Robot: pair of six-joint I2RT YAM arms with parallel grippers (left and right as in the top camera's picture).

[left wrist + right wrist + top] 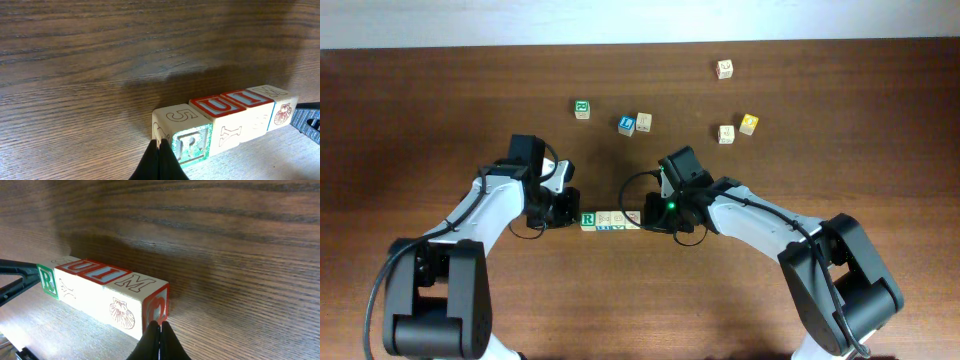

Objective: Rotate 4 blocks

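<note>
Four pale-wood blocks (610,220) lie end to end in one row between my two grippers. The green R block (190,145) is the left end; its neighbours carry red letters on their back sides. The right end block shows a shell (122,311) and a red-marked end face (156,307). My left gripper (160,146) is shut, its tips against the R block's outer corner. At the opposite end my right gripper (159,327) is shut too, its tips on the red end face. Neither holds anything.
Loose cubes sit at the back: a green-marked one (582,109), a blue-faced one (626,125) beside a plain one (644,121), one at the far right back (725,68), and a plain one (726,133) next to a yellow-faced one (748,124).
</note>
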